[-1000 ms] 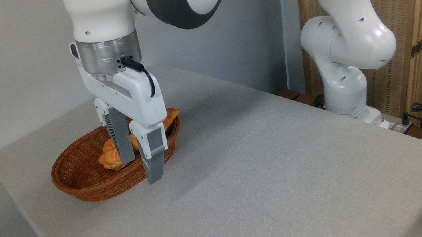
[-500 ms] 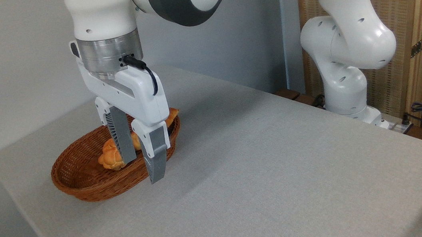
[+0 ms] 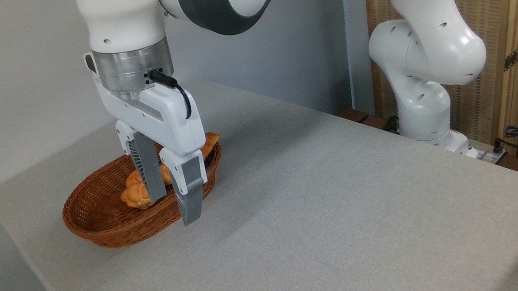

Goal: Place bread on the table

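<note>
One bread in one basket near table's left edge; one gripper above the table, fingers spread, empty.

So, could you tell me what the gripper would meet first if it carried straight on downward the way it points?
Probably the bare table in front of the wicker basket: the open gripper points down with its fingers nearer the camera than the loaf. Depth is unclear from this single view, so the far finger might meet the basket's rim instead.
</note>
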Action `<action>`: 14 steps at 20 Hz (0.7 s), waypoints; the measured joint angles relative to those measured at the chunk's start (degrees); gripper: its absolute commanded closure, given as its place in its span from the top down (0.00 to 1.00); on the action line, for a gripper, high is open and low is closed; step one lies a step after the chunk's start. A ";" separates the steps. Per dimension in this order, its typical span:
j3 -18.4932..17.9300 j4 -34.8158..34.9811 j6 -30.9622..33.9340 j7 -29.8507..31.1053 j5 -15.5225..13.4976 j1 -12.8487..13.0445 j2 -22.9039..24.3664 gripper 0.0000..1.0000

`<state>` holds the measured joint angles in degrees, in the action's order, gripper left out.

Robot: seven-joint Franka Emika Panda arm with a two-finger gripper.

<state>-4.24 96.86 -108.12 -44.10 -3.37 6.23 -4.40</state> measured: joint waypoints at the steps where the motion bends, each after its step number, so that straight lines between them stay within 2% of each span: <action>1: 0.02 0.00 0.00 0.00 0.00 0.04 -0.01 1.00; 8: 0.72 -0.04 0.00 4.94 0.00 0.19 0.00 1.00; 14: 3.02 -0.05 0.83 5.97 0.00 0.35 0.00 1.00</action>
<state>-1.22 96.81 -107.29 -38.12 -3.37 6.58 -4.40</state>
